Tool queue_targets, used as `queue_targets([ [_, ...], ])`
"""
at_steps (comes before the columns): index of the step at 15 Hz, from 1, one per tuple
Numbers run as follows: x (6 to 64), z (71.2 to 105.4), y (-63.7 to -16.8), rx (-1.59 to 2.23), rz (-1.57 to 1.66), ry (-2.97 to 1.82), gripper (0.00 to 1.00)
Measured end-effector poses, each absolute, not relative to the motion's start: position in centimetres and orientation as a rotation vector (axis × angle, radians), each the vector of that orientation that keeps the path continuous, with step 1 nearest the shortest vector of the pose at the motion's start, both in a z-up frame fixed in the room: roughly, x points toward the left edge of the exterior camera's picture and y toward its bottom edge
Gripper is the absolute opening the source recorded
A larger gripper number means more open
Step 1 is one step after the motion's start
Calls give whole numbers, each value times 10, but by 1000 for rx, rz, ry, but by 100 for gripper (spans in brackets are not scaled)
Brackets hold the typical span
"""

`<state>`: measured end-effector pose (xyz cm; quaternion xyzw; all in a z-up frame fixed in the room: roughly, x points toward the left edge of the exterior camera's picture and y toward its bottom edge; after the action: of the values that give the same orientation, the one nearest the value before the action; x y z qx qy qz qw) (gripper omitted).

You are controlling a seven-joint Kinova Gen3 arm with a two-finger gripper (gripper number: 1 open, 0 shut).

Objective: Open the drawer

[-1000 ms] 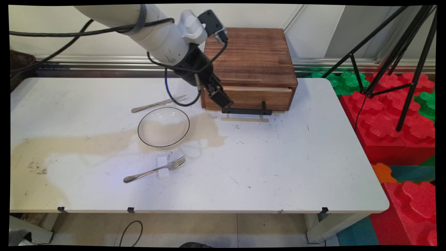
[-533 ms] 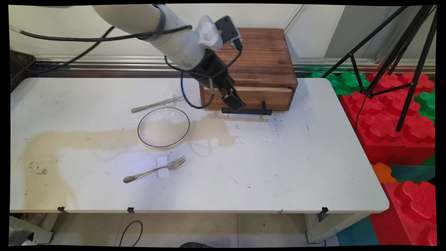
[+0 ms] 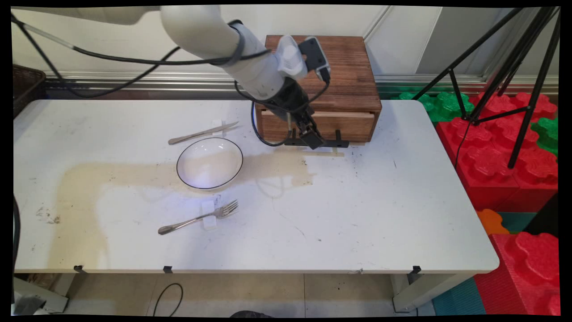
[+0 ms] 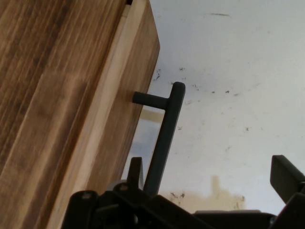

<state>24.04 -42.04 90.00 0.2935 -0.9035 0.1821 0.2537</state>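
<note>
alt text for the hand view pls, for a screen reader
The open pincer straddles the black bar handle of a wooden drawer: one finger sits between handle and drawer front, the other is out over the scuffed white table.

Bright, even daylight fills the main view, and the white bench [image 3: 357,214] shows almost no glare. A soft tan shadow of the arm stretches across the bench from the left edge to below the wooden drawer box [image 3: 330,85], so the light falls from above and behind. Straight lines bow near the corners. In the hand view the drawer handle [image 4: 164,138] is fairly sharp, while the nearest parts of the hand [image 4: 209,191] are dark and soft.
</note>
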Motion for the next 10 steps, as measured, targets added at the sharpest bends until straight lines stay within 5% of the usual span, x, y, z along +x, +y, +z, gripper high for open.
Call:
queue_targets([
  [10, 210, 857, -453, 818, 475, -2532, 100],
])
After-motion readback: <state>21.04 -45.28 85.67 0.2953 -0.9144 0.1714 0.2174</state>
